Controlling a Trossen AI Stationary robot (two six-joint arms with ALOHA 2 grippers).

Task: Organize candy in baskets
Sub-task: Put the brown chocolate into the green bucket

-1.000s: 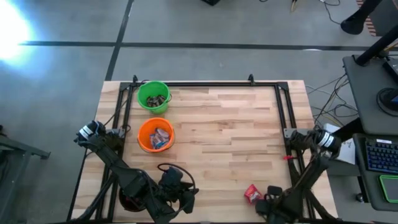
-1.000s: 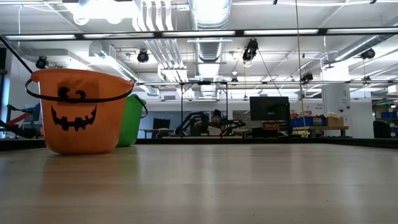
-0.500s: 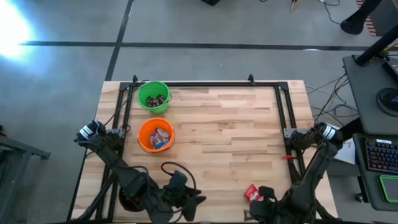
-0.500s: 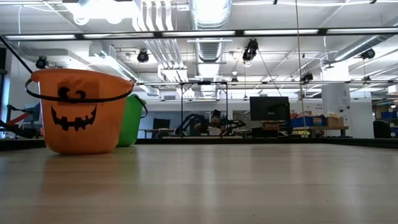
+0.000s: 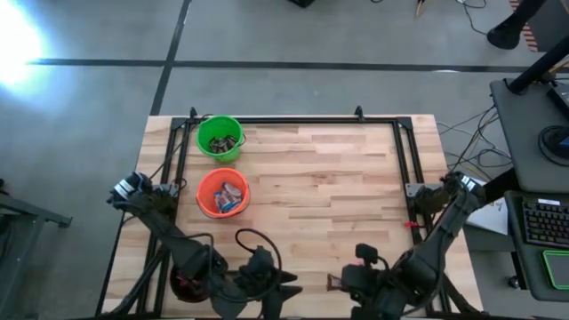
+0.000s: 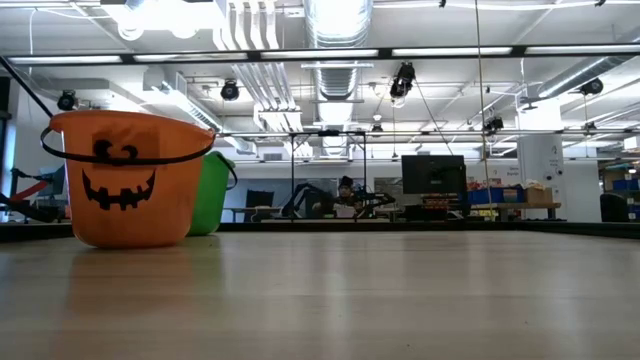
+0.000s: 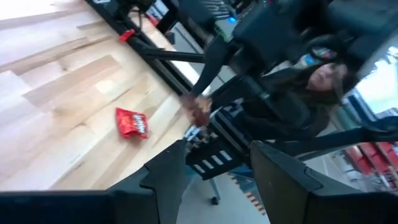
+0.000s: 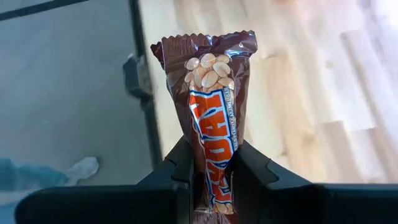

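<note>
From above, green basket [image 5: 219, 138] and orange basket [image 5: 222, 194] sit at the table's [image 5: 338, 178] left, candy inside. Both arms crowd the near edge. Left gripper [image 7: 214, 171] gapes empty near a red candy [image 7: 132, 122]. Right gripper [image 8: 208, 165] pinches a brown candy [image 8: 210, 106], seemingly upright.

Low cam: I see orange basket [image 6: 122, 178] on tabletop [image 6: 340, 295], black jack-o'-lantern face toward me, thin dark handle lying across front. Green basket [image 6: 212, 192] just behind it, mostly hidden. No claw in frame, so can't place either against one. Beyond tabletop: workshop, monitor [image 6: 433, 173], ceiling ducts.
</note>
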